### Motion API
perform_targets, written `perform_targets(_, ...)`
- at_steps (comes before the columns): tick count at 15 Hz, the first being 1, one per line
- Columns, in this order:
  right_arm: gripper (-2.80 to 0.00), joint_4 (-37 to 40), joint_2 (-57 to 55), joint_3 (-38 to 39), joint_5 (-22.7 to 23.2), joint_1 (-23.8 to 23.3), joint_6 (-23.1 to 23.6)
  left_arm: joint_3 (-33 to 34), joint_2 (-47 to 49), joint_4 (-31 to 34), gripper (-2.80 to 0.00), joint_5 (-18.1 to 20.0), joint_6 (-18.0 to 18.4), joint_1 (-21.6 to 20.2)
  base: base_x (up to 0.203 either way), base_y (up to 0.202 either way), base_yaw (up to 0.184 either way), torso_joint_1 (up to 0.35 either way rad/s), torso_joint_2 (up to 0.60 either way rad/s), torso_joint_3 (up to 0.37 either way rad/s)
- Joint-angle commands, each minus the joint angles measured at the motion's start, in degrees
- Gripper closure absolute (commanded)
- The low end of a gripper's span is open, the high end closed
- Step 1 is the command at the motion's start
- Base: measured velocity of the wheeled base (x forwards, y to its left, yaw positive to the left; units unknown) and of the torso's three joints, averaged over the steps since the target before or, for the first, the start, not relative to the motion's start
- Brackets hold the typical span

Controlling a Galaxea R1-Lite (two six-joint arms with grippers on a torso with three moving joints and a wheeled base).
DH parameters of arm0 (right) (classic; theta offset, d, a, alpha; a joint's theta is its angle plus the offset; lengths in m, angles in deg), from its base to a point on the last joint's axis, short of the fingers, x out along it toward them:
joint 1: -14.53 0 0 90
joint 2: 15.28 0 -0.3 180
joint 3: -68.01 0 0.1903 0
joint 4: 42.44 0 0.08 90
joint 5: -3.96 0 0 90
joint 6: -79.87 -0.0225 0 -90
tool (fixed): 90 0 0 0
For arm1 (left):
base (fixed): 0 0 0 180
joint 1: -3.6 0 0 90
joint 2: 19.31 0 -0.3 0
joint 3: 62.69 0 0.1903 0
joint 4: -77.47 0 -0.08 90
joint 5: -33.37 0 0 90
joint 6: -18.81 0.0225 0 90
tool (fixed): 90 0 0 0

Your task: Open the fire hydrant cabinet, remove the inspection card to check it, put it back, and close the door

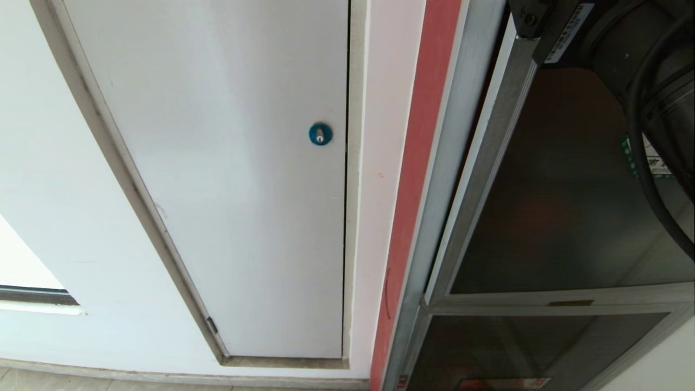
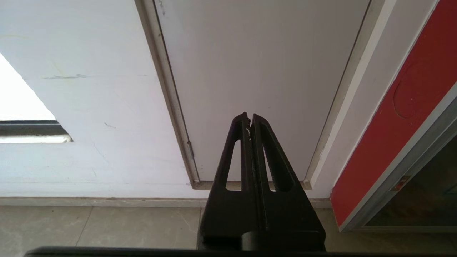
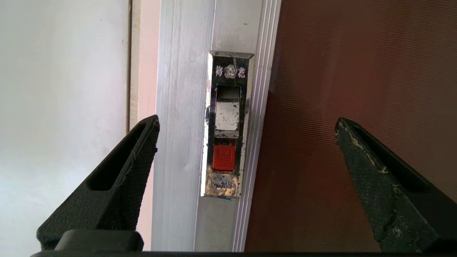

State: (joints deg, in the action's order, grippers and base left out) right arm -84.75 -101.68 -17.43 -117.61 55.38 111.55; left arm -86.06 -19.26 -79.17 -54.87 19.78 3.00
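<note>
Head view looks down a white wall [image 1: 59,163] to a strip of pale tiled floor [image 2: 107,225] at its foot. Nearest me, the right arm's black housing and cable [image 1: 646,70] crowd the upper right corner. Set into the wall is a plain white panel [image 1: 228,179] with a round blue lock [image 1: 320,134], closed in its grey frame.

Just right of that panel stands the tall red metal fire hydrant cabinet [image 1: 412,179], edged in silver aluminium. Its door [image 1: 559,206], a large dark tinted glass pane in a silver frame, sits closed, with a green-bordered sticker [image 1: 632,157] partly hidden behind the cable. Below it is a smaller glass panel [image 1: 516,347].

The right gripper [image 3: 246,125] hovers close in front of the door's frame, its two black fingers [image 3: 117,178] spread wide and holding nothing. Between them is the chrome latch plate [image 3: 225,125] with its red latch tab [image 3: 224,155]; nothing touches it.

The left gripper [image 2: 250,119] is held well above the floor, fingers pressed together and empty, pointing at the white panel's lower edge.
</note>
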Motion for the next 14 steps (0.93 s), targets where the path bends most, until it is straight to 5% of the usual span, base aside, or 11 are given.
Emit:
perform_targets(1,0.0,1.4,0.19,-0.15,0.08,-0.49,0.06,0.0,0.04,0.0,0.0,0.0,0.0,-0.02,0.0,0.0,0.0,0.0,0.0,0.0)
perform_targets(14,0.0,2.3,0.36,-1.82,0.06,-0.41,0.05,0.03,0.04,0.0,0.0,0.0,0.0,-0.02,0.0,0.0,0.0,0.0,0.0,0.0)
